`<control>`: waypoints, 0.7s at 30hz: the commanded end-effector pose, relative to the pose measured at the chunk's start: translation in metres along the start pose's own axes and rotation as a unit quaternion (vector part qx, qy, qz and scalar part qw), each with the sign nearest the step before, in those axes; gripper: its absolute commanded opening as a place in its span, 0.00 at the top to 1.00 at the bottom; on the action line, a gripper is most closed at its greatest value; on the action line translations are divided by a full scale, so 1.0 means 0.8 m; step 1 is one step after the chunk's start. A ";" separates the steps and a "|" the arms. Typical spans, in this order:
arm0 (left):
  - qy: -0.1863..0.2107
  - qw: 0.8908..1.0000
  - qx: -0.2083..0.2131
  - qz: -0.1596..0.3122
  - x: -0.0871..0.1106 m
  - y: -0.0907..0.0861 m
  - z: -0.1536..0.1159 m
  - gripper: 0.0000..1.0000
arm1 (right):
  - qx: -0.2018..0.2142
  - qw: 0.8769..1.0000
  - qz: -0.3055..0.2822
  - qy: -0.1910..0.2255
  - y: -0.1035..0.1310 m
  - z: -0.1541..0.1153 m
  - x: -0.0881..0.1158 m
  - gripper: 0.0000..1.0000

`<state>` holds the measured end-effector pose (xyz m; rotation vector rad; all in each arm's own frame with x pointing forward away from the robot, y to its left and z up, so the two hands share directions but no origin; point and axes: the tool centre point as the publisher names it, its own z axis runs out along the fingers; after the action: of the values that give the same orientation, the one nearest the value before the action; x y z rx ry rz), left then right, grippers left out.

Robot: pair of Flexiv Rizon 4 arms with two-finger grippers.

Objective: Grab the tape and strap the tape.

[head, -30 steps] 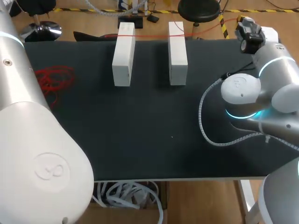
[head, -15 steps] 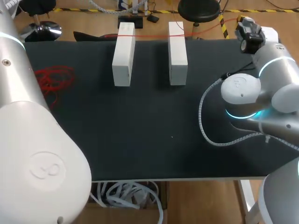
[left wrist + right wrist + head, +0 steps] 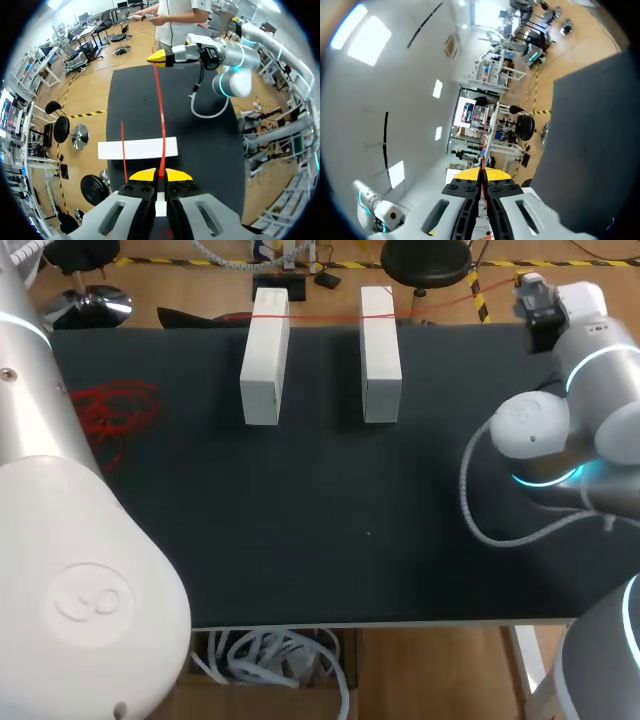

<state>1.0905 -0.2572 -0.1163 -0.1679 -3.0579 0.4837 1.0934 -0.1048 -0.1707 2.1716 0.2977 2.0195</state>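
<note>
left wrist view: my left gripper (image 3: 160,175) pinches the red tape (image 3: 159,107), which runs straight across 2 white blocks (image 3: 265,370) to my right gripper (image 3: 482,174), also clamped on it.

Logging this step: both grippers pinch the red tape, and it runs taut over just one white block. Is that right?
Not quite. The red tape runs over two white blocks, the left block and the right block, as the head view shows. The left gripper and right gripper do each pinch it.
</note>
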 end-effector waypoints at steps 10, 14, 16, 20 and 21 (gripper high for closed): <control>0.001 1.000 -0.002 0.000 -0.001 -0.002 -0.001 1.00 | 0.083 0.912 -0.400 -0.022 0.014 0.001 0.015 1.00; 0.001 1.000 -0.002 0.000 -0.001 -0.002 -0.001 1.00 | 0.106 0.873 -0.475 -0.020 0.018 -0.002 0.014 1.00; 0.001 1.000 -0.002 0.000 -0.001 -0.002 -0.001 1.00 | 0.124 0.848 -0.514 -0.021 0.022 -0.002 0.014 1.00; 0.001 1.000 -0.002 0.000 -0.001 -0.002 -0.001 1.00 | 0.125 0.790 -0.601 -0.012 0.029 -0.002 0.013 1.00; 0.001 1.000 -0.002 0.000 -0.001 -0.002 -0.001 1.00 | 0.133 0.773 -0.621 -0.012 0.030 -0.002 0.013 1.00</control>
<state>1.0903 -0.2575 -0.1167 -0.1683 -3.0575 0.4856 1.0958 -0.1207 -0.1625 1.7525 1.0223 1.5917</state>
